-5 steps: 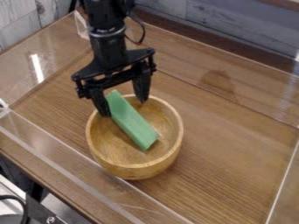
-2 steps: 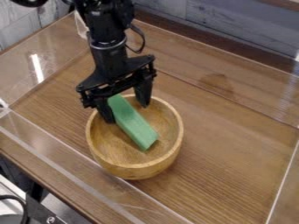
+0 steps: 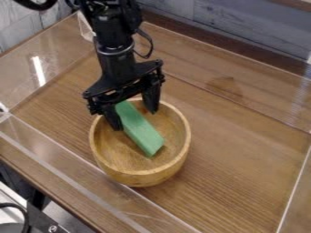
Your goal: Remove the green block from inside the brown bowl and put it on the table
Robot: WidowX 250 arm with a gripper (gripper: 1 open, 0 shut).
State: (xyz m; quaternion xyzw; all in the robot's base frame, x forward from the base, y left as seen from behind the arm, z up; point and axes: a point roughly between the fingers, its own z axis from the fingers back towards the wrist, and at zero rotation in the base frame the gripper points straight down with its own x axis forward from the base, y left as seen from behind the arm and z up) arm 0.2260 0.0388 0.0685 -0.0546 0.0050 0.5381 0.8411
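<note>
Surface: dark brown wood-grain table (image 3: 237, 114) with clear acrylic walls (image 3: 73, 187) along its edges, filling most of the frame.
On it: round light-brown wooden bowl (image 3: 122, 167), lower centre, resting directly on the tabletop.

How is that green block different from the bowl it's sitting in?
The green block is bright green with smooth faces; the bowl is light brown wood with visible grain. The block is a long flat bar; the bowl is round and larger. The block lies slanted, one end up by the rim, while the bowl sits level on the table. Both lie below the open gripper.
</note>
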